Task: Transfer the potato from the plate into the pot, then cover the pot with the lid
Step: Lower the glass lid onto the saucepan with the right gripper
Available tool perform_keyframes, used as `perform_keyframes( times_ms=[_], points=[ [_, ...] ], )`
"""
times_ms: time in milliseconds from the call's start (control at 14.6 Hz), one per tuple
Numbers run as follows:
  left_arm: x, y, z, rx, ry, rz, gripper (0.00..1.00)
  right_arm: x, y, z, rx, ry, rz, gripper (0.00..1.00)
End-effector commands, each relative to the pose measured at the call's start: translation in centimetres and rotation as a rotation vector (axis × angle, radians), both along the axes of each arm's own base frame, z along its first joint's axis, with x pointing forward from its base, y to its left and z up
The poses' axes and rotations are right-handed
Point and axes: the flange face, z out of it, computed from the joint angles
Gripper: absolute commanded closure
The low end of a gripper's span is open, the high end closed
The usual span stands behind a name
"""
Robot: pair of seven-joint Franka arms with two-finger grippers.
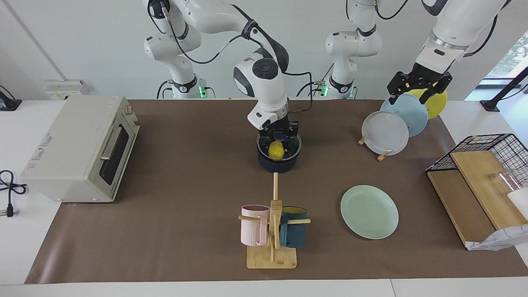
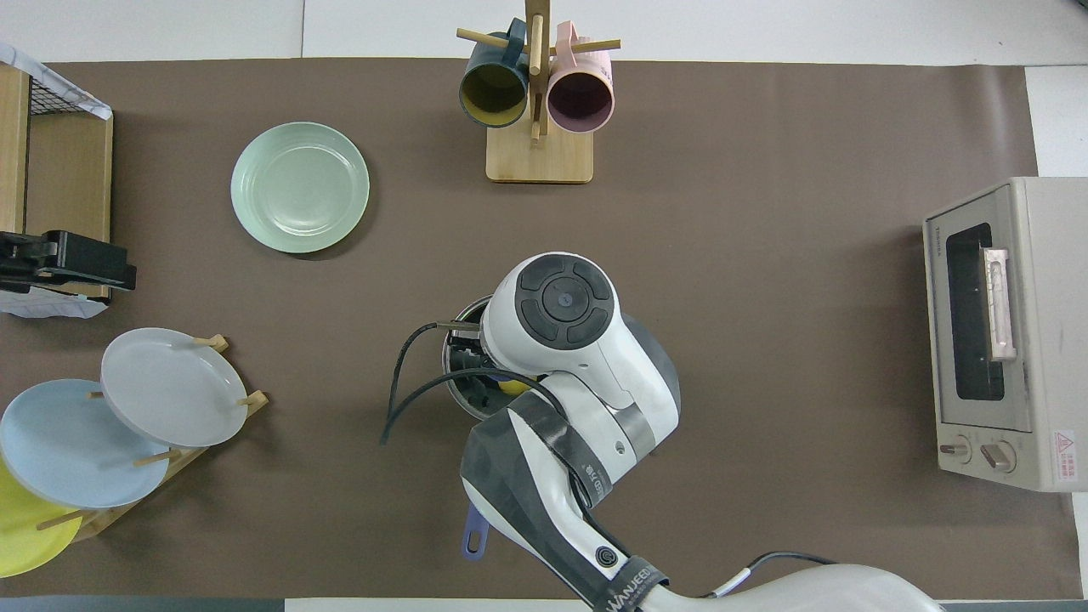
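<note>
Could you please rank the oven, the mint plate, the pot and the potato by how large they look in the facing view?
1. Oven
2. Plate
3. Pot
4. Potato, lying in the pot

- Right gripper (image 1: 279, 134) sits on the pot (image 1: 279, 161), blocking its mouth from above.
- Mug tree (image 1: 273, 225) stands farther out than pot; open mat betw. pot & plate (image 1: 369, 211).
</note>
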Motion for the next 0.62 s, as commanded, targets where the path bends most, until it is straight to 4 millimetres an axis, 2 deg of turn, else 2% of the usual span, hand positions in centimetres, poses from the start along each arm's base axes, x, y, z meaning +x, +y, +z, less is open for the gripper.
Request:
perform_keyframes(
  times_ms=[0,548],
  points=[
    [-0.01,0.19,0.38,-0.012,-0.014,0.024,0.00,-0.26,-0.23,-0.12,0.024,-0.009,0.027,1.00],
    [0.05,0.40,0.31,-0.011,-0.008,0.030,0.00,-0.22,-0.46,-0.55,0.025,-0.011,0.021,1.00]
  ],
)
